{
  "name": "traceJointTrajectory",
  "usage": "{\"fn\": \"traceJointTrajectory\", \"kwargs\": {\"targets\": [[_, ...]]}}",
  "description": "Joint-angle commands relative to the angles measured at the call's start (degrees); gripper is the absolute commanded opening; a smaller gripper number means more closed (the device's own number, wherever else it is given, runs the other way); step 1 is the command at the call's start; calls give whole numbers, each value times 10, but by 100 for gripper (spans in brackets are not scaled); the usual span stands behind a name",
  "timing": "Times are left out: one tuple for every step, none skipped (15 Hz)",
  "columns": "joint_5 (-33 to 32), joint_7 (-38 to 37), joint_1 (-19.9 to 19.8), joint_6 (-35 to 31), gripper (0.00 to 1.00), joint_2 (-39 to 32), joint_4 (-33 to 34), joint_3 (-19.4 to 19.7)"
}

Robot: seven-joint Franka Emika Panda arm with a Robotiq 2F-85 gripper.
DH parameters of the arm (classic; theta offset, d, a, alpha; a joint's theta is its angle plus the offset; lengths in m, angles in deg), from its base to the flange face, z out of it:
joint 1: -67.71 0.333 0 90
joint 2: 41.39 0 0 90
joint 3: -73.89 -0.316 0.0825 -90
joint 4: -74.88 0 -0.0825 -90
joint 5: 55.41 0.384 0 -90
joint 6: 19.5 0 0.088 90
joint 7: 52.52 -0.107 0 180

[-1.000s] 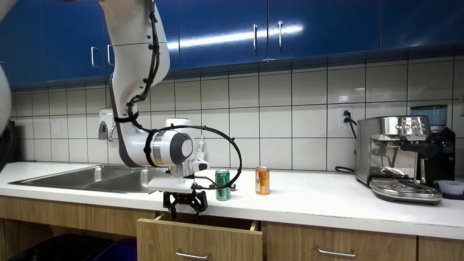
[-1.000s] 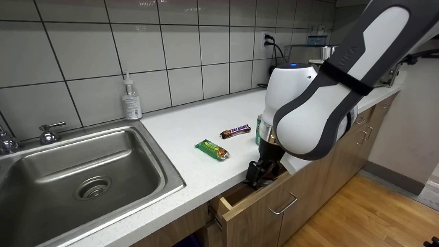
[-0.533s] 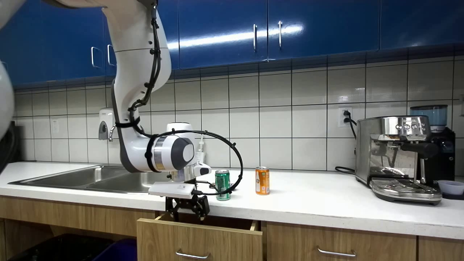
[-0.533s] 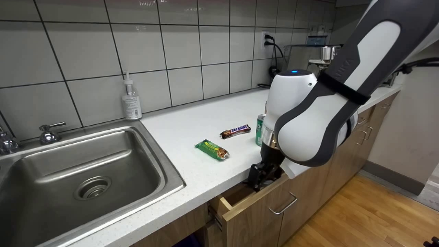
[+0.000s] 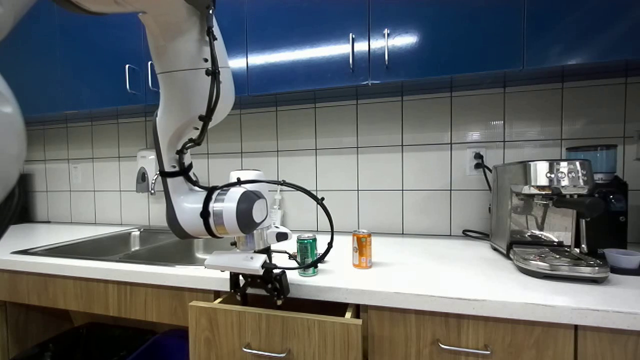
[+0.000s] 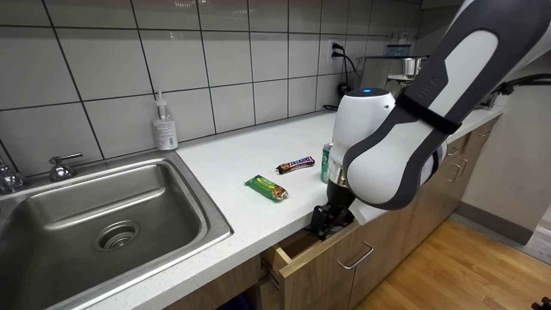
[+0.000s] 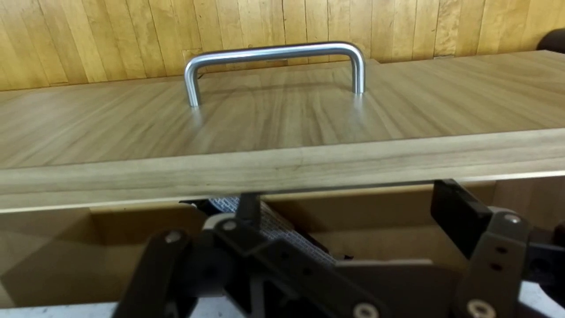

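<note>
My gripper (image 5: pixel 261 301) is open and points down into the pulled-out wooden drawer (image 5: pixel 275 330), between its front panel and the counter edge. The gripper also shows in an exterior view (image 6: pixel 329 228) and in the wrist view (image 7: pixel 348 203), with nothing between its fingers. In the wrist view a wrapper with fine white print (image 7: pixel 289 236) lies in the drawer, partly hidden behind the left finger; I cannot tell whether they touch. The drawer's metal handle (image 7: pixel 273 53) is on its front. A green can (image 5: pixel 306 250) stands on the counter behind the gripper.
An orange can (image 5: pixel 362 249), a Snickers bar (image 6: pixel 295 165) and a green-wrapped bar (image 6: pixel 266 187) are on the counter (image 5: pixel 440 280). A sink (image 6: pixel 116 193), a soap bottle (image 6: pixel 165 129) and a coffee machine (image 5: pixel 545 220) stand around. Blue cabinets (image 5: pixel 445 40) hang above.
The arm and gripper have moved down slightly, lower into the drawer, mostly in the first half second. Since then they have hardly moved. The drawer and counter items stay put.
</note>
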Motion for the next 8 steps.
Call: {"fn": "traceJointTrajectory", "kwargs": {"targets": [[1, -13, 5, 43, 100, 11, 1, 3], [1, -11, 4, 48, 100, 10, 2, 1], [3, -6, 0, 54, 100, 10, 3, -3], [2, -4, 0, 58, 100, 10, 3, -5], [0, -6, 1, 61, 100, 10, 3, -3], [-2, -9, 4, 62, 100, 11, 1, -1], [-5, -12, 6, 62, 100, 13, -1, 2], [-9, -18, 12, 59, 100, 13, -3, 7]]}}
